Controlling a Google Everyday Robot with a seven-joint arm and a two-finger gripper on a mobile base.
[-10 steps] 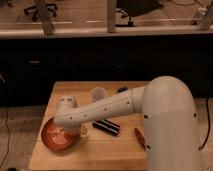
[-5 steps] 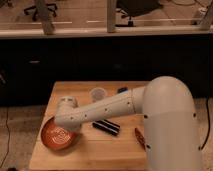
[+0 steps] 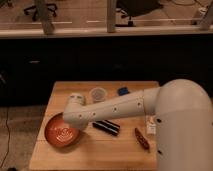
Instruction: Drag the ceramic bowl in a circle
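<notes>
The ceramic bowl [image 3: 61, 132], wide, shallow and orange-red with pale swirl marks inside, sits at the front left of the wooden table [image 3: 95, 155]. My white arm reaches across the table from the right. The gripper [image 3: 74, 125] is at the bowl's right rim, hidden under the arm's wrist. A small translucent plastic cup [image 3: 98, 94] stands behind the arm, near the table's middle back.
A black bar-shaped object [image 3: 106, 127] lies just right of the bowl. A blue item [image 3: 123, 91] sits at the back. A dark red oblong thing [image 3: 142, 139] and a small white item [image 3: 150, 125] lie at the right. A dark counter stands behind.
The bowl and the arm's wrist have shifted slightly toward the back right of the table. The other items have not moved.
</notes>
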